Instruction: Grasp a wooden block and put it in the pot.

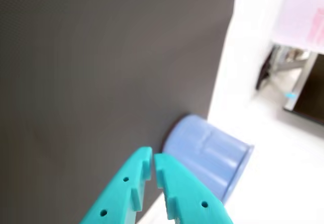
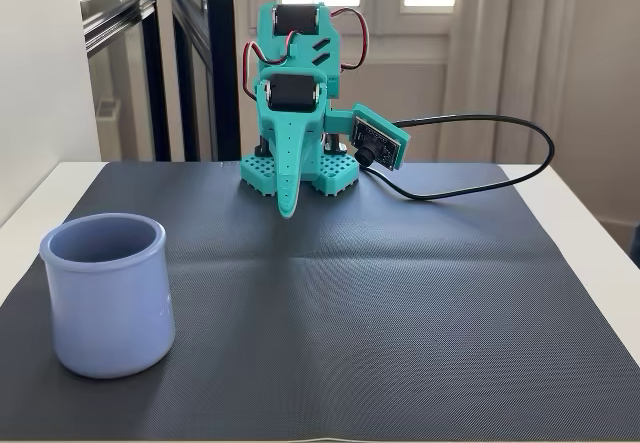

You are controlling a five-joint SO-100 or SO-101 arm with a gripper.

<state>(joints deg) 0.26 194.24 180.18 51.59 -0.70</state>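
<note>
No wooden block shows in either view. The pot (image 2: 105, 293) is a light blue cup standing upright near the front left corner of the dark mat (image 2: 400, 293) in the fixed view. From the wrist camera the pot (image 1: 210, 155) appears at the mat's edge, just beyond the fingertips. My teal gripper (image 2: 287, 208) is folded down at the back of the mat, its tip pointing at the surface, far from the pot. The wrist view shows the gripper (image 1: 153, 158) with its two fingers closed together and nothing between them.
A black cable (image 2: 500, 123) loops from the arm's base across the back right of the mat. The white table (image 2: 590, 233) borders the mat on both sides. Windows and a wall stand behind the arm.
</note>
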